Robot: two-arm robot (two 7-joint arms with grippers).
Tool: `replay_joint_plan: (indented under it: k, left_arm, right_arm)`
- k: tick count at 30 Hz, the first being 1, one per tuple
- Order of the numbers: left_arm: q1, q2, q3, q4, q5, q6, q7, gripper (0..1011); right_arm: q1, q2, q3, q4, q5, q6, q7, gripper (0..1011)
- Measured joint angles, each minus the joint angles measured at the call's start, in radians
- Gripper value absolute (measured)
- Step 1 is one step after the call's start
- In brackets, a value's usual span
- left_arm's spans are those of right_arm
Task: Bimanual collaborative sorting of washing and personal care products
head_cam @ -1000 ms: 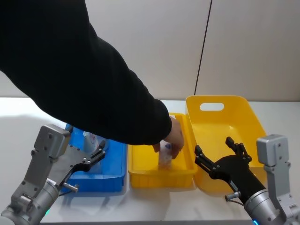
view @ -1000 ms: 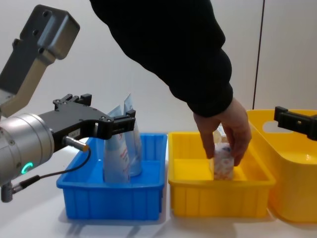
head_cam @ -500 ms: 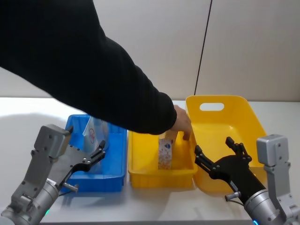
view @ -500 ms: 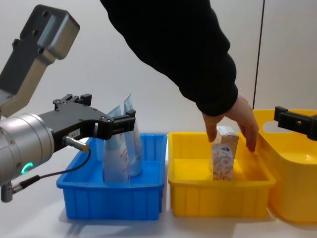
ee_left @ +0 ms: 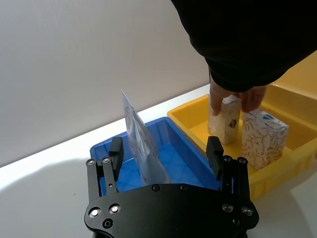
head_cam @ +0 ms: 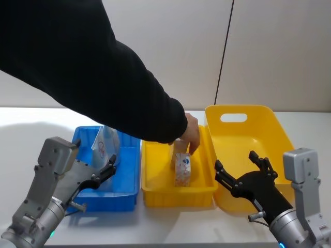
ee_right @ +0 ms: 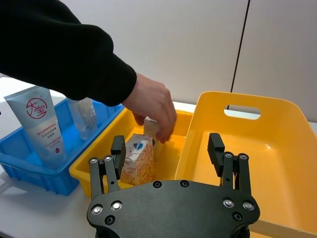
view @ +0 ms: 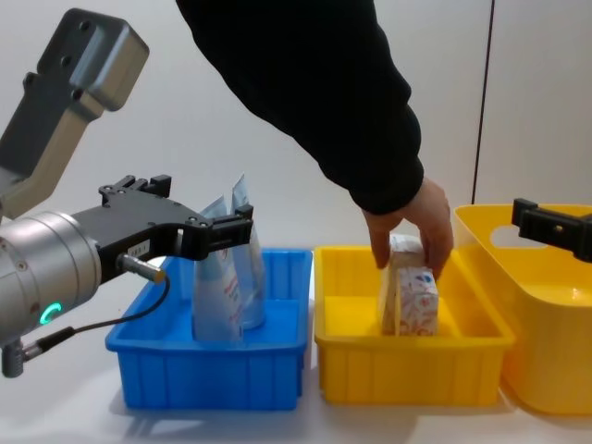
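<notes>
A person's hand now grips a second carton set just behind the first carton in the small yellow bin; half a second ago it hovered over one carton. Two pouches stand upright in the blue bin. The left gripper and right gripper hover near their bins, jaws apart and holding nothing.

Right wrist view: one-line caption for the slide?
A person's hand sets a carton beside another in the small yellow bin.
</notes>
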Motion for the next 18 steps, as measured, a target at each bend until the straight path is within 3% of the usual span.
replay_joint_plan:
  k: [18]
  left_arm:
    - [0.0, 0.0, 0.0, 0.0, 0.0, 0.0, 0.0, 1002]
  right_arm:
    - [0.0, 0.0, 0.0, 0.0, 0.0, 0.0, 0.0, 1003]
